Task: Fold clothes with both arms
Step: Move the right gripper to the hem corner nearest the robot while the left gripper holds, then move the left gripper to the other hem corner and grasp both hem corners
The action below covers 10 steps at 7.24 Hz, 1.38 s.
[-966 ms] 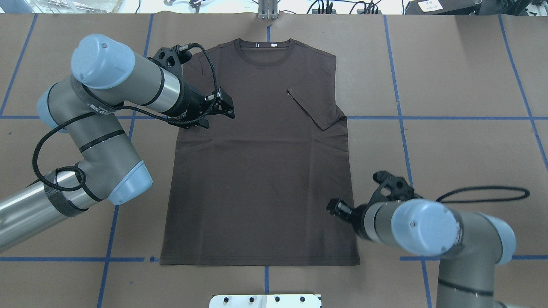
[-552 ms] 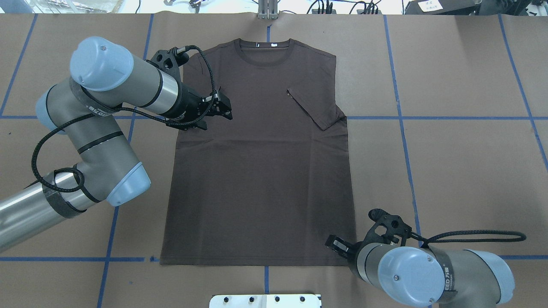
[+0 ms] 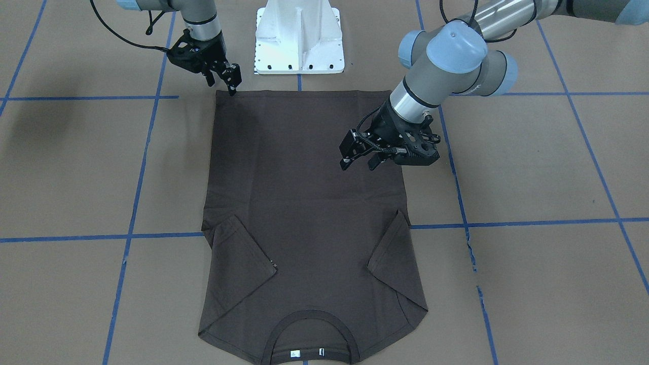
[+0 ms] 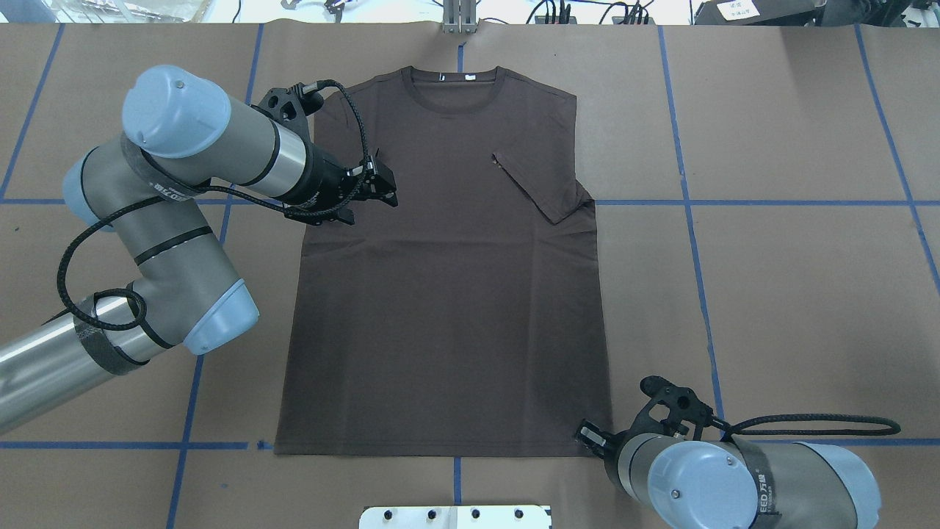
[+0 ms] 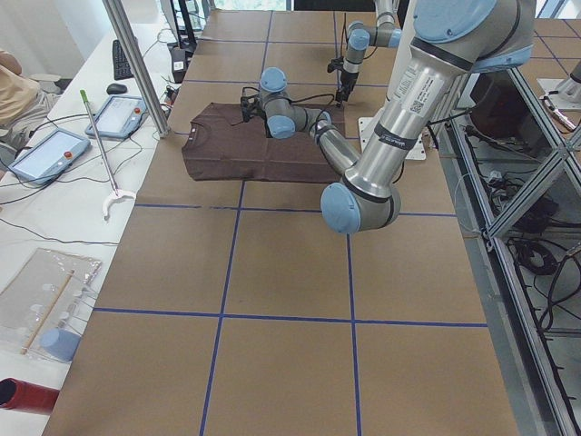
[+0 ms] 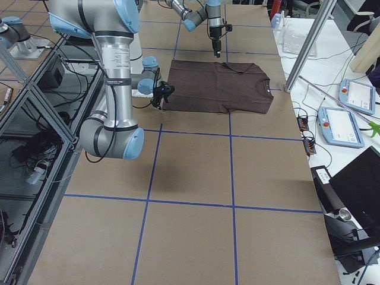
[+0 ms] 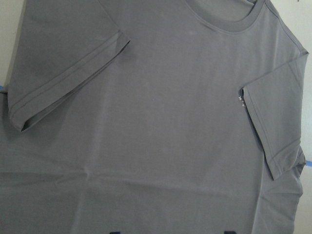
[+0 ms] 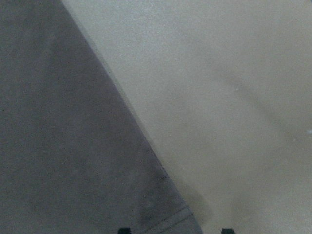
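The T-shirt (image 4: pixel 448 294) is lying flat on the table (image 4: pixel 808 294). Its long axis is running straight away from the robot, with the hem at the near edge and the collar (image 4: pixel 455 81) at the far edge. Both sleeves are lying folded in over the chest. The right gripper (image 4: pixel 589 435) is sitting low at the hem's right corner (image 3: pixel 217 92). Its jaws are standing wide, and in the right wrist view the corner of the cloth is lying between the two fingertips, not yet pinched. The left gripper (image 4: pixel 385 187) is hovering over the shirt's left side beside the folded left sleeve (image 3: pixel 398 263), jaws likewise spread and holding nothing. The hem's left corner (image 4: pixel 277 450) is lying well apart from this gripper, back toward the robot along the shirt's long axis. The right arm is therefore the only one placed for a hem grasp. A two-corner lift of the hem toward the collar is likely calling for the left gripper to travel back along the left edge first.
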{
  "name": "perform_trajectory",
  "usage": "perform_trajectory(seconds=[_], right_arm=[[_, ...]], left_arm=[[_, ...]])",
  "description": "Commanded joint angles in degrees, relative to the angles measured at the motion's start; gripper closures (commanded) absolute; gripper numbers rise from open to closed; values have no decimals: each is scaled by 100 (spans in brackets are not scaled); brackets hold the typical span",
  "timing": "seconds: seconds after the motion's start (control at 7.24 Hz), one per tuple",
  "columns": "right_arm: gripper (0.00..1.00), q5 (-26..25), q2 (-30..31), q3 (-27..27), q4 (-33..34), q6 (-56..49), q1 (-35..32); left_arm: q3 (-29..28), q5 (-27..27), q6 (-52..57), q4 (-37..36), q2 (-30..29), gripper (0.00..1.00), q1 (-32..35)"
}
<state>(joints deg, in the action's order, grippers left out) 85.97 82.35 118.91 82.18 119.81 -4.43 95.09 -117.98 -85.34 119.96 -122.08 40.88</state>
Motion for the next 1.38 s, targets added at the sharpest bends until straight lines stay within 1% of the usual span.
perform_trajectory(seconds=[0.0, 0.14, 0.28, 0.69, 0.83, 0.97, 1.1, 1.24], right_arm=[[51, -1, -35, -62, 0, 7, 4], [89, 7, -9, -35, 0, 7, -31], [100, 16, 35, -26, 0, -19, -31], [100, 60, -17, 61, 27, -54, -171], [100, 77, -9, 288, 35, -63, -207], [100, 86, -26, 342, 35, -63, -224], [100, 95, -26, 343, 35, -63, -242], [100, 104, -35, 360, 27, -63, -260]], left_arm=[[-16, 3, -1, 1, 0, 23, -2], [-16, 3, -1, 1, 0, 23, -2], [-25, 3, 8, 1, 0, 23, -2], [18, 12, -9, 1, 122, 23, -10], [410, 134, -270, 10, 689, 23, -202], [1145, 970, -873, 1, 1469, 24, -1074], [1492, 1579, -1515, 1, 1868, 24, -1692], [1661, 1985, -2043, 10, 2377, 24, -2142]])
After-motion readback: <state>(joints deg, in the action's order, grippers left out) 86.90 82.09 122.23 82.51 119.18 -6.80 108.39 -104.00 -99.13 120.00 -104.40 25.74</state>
